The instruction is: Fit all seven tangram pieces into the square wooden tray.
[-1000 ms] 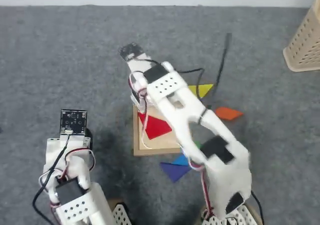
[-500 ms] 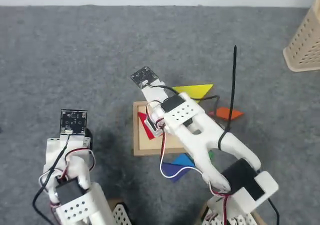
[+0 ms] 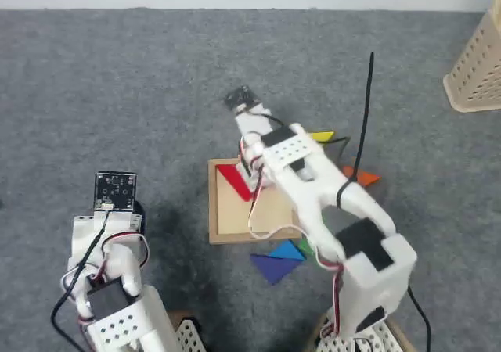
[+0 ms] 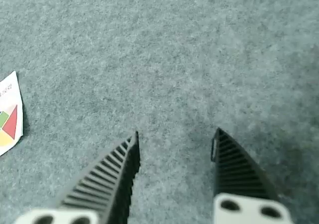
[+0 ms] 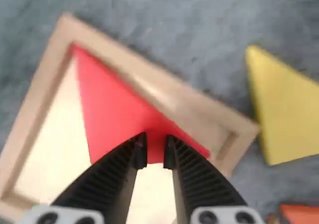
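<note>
The square wooden tray (image 3: pixel 227 231) lies mid-table, its rim (image 5: pixel 164 92) close in the right wrist view. A red triangle (image 3: pixel 233 180) lies flat inside, long side along the far rim, reaching the far left corner. My right gripper (image 5: pixel 155 147) is down in the tray, its fingers closed on the red triangle (image 5: pixel 112 117) at its right short edge. A yellow triangle (image 3: pixel 322 137) and an orange piece (image 3: pixel 365 178) lie on the carpet right of the tray. Blue (image 3: pixel 286 251) and purple (image 3: pixel 273 268) pieces lie by the near rim. My left gripper (image 4: pixel 177 133) hangs open over bare carpet.
A slatted beige basket (image 3: pixel 476 62) stands at the far right edge. A black cable (image 3: pixel 365 109) rises from the right arm. A small printed card (image 4: pixel 10 117) lies on the carpet near my left gripper. Grey carpet stretches left of and behind the tray.
The right arm swung back over the tray, and the red triangle went from the tray's middle left to the far rim. The left arm stayed still.
</note>
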